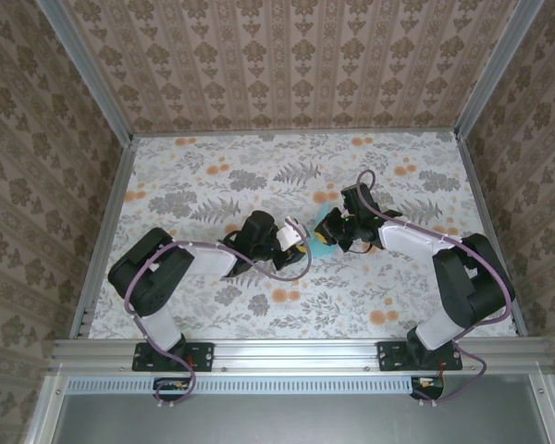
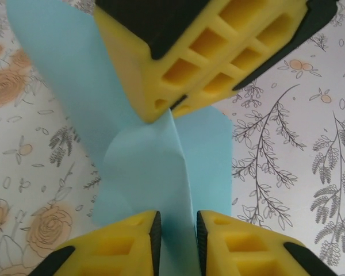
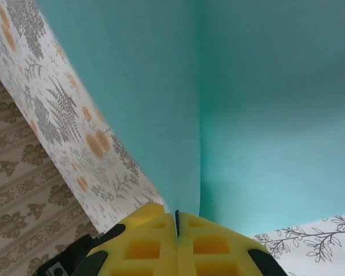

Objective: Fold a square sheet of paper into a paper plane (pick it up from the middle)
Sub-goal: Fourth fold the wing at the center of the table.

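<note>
Three patterned walls around floral tabletop; square sheet of paper mid-table.

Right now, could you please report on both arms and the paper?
Right fingers shut, pinching the paper at its crease. Left fingers apart, straddling that crease. Paper held up, not yet a plane. Nothing blocking.

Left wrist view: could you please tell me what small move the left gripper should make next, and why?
Probably close the left gripper on the raised crease of the square sheet of paper. Its jaws stand apart astride that ridge, while the right gripper, shut on the crease's far end, holds it raised.
</note>
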{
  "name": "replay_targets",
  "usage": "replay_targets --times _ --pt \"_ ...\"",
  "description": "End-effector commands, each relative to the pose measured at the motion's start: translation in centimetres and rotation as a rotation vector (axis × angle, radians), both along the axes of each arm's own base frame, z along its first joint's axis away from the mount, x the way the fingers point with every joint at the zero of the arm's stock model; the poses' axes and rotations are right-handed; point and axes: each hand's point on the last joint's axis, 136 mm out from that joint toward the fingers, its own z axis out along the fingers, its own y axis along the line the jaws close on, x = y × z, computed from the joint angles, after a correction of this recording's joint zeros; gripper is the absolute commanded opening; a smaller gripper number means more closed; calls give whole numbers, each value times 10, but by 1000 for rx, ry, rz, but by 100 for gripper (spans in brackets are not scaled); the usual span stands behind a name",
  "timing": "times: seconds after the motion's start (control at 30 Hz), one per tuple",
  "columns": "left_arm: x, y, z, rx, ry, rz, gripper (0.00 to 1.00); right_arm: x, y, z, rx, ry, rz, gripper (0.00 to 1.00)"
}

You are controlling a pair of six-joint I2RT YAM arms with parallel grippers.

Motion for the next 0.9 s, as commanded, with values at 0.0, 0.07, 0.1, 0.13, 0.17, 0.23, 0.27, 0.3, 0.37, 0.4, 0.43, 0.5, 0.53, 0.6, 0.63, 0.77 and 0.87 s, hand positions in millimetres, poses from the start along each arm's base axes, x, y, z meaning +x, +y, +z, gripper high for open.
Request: replay_targets --times 0.0,0.07,0.1,0.13,0.17,0.23,0.27,0.3,0.37,0.4,0.43,0.5,0.53,0.6,0.63,0.77,0.87 --pt "4 2 0 -17 -38 -7 20 -5 2 -2 8 41 36 5" --pt "4 2 1 -21 -34 -10 18 -6 1 -4 3 46 40 6" --pt "3 1 -1 -19 -28 -15 16 -6 0 -4 -1 43 44 7" --pt "2 2 -2 -17 -23 -17 14 -6 -1 -5 -7 43 47 8" --pt "2 1 -3 -14 -14 -21 13 -7 -2 -6 -16 42 55 12" --pt "-1 1 -6 -6 8 -29 10 -6 -4 -4 -32 24 73 21" --pt "-2 1 -8 -4 21 -31 9 -7 -5 -3 -40 15 87 27" --pt "-4 1 -9 -3 30 -32 8 -8 -7 0 -51 3 96 34" --pt "-4 2 -11 0 42 -26 8 -12 -11 2 -74 -9 108 43" --pt "-6 2 -12 1 50 -29 7 -15 -14 2 -89 -10 109 45" --pt "-6 2 -13 3 58 -30 7 -17 -17 2 -101 -10 110 47" --pt "-9 0 -15 11 77 -39 7 -23 -21 -2 -119 5 116 49" --pt "-10 -1 -15 15 82 -44 7 -25 -22 -4 -123 14 119 49" --pt "-13 -3 -19 28 101 -51 6 -30 -24 -10 -138 40 129 50" --pt "-14 -4 -20 32 116 -56 6 -31 -24 -11 -142 49 130 50" --pt "-19 -8 -22 37 210 -60 5 -31 -24 -17 -158 63 144 50" --pt "-21 -11 -18 34 288 -44 5 -29 -28 -17 -187 48 157 49"
